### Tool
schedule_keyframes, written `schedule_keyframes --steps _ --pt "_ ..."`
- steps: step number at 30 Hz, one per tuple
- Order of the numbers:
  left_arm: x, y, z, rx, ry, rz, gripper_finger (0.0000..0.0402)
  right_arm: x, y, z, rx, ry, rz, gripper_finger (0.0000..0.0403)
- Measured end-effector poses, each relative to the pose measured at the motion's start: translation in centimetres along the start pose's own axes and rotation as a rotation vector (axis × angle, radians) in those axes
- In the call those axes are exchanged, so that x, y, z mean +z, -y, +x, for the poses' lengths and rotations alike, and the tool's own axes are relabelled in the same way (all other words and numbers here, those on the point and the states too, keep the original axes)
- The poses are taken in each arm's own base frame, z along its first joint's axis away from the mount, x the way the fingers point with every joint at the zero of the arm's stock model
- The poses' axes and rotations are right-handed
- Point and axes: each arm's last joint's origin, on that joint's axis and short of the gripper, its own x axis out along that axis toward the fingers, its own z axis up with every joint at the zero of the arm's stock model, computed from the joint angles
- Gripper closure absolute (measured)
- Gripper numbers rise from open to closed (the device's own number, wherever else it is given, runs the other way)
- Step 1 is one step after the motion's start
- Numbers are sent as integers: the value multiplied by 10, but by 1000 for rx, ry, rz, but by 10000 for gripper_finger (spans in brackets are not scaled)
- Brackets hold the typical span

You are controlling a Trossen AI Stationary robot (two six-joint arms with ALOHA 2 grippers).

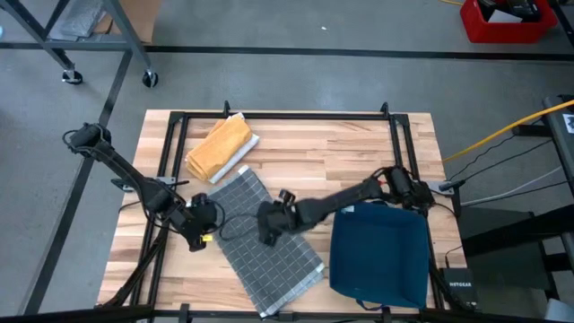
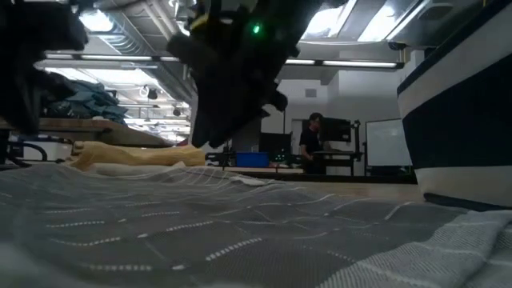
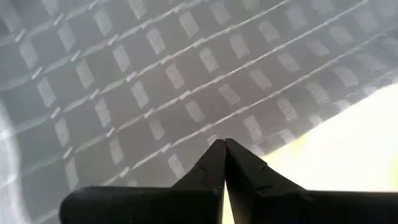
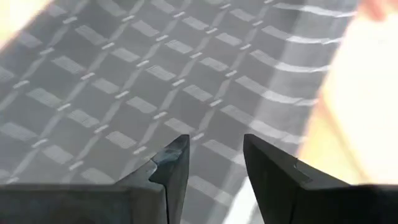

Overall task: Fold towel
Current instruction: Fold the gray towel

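A grey checked towel (image 1: 269,242) lies flat as a long strip slanting across the table's middle, and it fills the foreground of the low view (image 2: 200,232). My left gripper (image 1: 212,228) hovers shut at the towel's left long edge; in its wrist view the closed fingertips (image 3: 224,148) sit above that edge. My right gripper (image 1: 266,233) is open over the middle of the towel, with checked cloth (image 4: 155,74) below its fingers and nothing between them.
A folded orange towel (image 1: 222,146) lies at the far left of the table. A dark blue bin (image 1: 381,251) stands at the near right. A black frame (image 1: 395,144) runs around the wooden table top. A person (image 2: 310,142) stands far back in the room.
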Motion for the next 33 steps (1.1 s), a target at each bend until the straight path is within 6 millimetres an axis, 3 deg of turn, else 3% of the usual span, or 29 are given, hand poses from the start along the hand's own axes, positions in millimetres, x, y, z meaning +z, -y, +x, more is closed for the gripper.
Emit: schedule_keyframes --steps 5,14,23,28,33 --pt "-16 -13 3 136 -108 -92 401 17 32 14 -42 -6 -14 247" --pt "-28 -23 12 223 -84 -196 401 37 75 33 -20 -16 -7 247" --pt "-34 -28 15 247 -89 -240 401 41 76 62 100 49 16 247" --pt "-34 -28 15 248 -87 -236 401 27 74 84 81 8 2 247" --pt "-34 -27 15 247 -82 -246 401 24 77 93 13 21 69 247"
